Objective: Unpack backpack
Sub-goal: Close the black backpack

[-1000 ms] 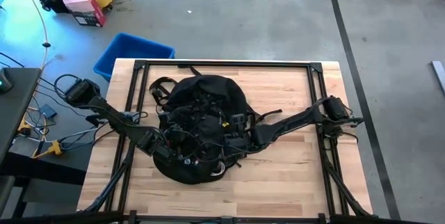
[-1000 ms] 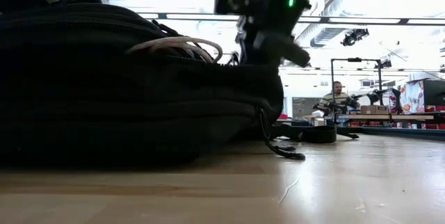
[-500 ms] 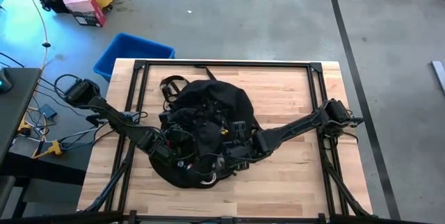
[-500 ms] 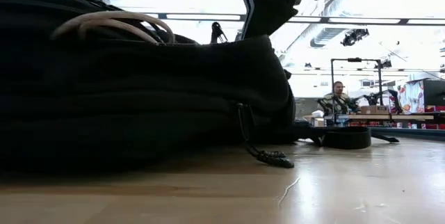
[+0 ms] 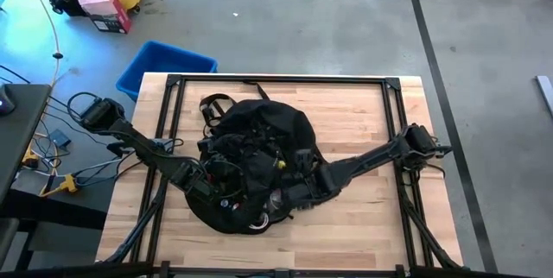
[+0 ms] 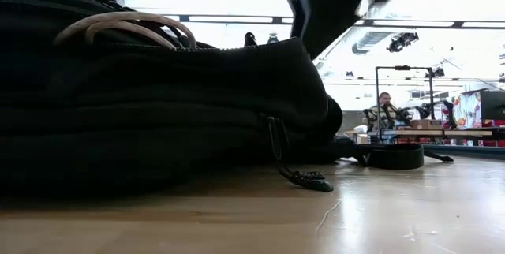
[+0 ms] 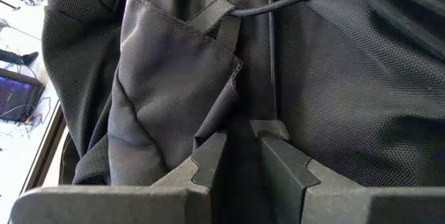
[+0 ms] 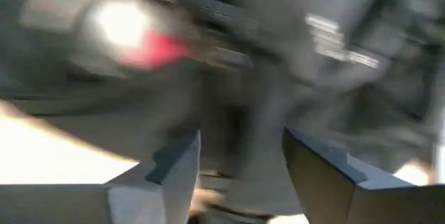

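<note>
The black backpack [image 5: 257,161] lies flat in the middle of the table and fills the left of the low view [image 6: 142,104]. A pale cord loop [image 6: 126,27] sticks up from its top, and a zip pull [image 6: 304,179] trails onto the wood. My left gripper [image 5: 207,187] is at the backpack's near left side, shut on its fabric [image 7: 243,158]. My right gripper [image 5: 292,196] is at the near right side. Its fingers stand apart [image 8: 240,161] in a blurred view, and I cannot tell whether they touch anything. My left gripper pinches a fold of the backpack's black fabric [image 7: 245,137] between its two fingers, beside a zip line [image 7: 271,78]. The fingers [image 7: 208,165] come from the table's left, low over the wood. The backpack rests on the table.
Black frame rails [image 5: 276,79] run round the tabletop. A backpack strap [image 6: 394,155] lies on the wood to the right. A blue bin [image 5: 164,66] stands on the floor past the far left corner. A person [image 6: 384,113] sits far behind. Bare wood [image 5: 363,105] shows at right and near.
The backpack has shifted a little but lies in nearly the same place. Its side has risen, and the cord loop on top has gone toward the left. My right gripper has moved toward the near edge along the backpack's right side and is now in quick motion.
</note>
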You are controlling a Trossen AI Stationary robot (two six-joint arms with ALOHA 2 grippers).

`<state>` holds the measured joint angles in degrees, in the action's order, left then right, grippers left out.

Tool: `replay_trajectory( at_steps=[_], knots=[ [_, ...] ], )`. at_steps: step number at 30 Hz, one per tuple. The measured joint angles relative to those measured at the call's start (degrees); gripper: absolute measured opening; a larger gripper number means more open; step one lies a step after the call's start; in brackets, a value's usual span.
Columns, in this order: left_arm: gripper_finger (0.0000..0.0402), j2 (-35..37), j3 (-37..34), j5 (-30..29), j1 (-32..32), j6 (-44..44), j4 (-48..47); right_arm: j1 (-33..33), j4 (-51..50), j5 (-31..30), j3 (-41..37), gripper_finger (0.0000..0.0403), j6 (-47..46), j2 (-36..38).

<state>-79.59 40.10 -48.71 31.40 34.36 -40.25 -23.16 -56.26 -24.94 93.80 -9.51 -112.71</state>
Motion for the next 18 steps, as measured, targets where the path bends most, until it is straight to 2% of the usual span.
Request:
replay_trajectory(
  at_steps=[3,11,15,18],
  knots=[
    [0.0065,0.00,0.00,0.05,0.00,-0.02,0.00,-0.55,1.92,3.60,-0.06,0.0203,-0.29,0.00],
    [0.0065,0.00,0.00,0.39,0.00,0.05,0.20,2.29,9.44,2.92,-5.44,0.0175,-0.76,0.00],
    [0.0065,0.00,0.00,0.44,0.00,0.03,0.22,4.05,10.58,-2.00,-7.44,0.0165,-1.21,-0.02],
    [0.0065,0.00,0.00,0.48,0.00,0.03,0.21,5.08,12.59,-0.63,-8.27,0.0163,-0.74,-0.02]
  ],
)
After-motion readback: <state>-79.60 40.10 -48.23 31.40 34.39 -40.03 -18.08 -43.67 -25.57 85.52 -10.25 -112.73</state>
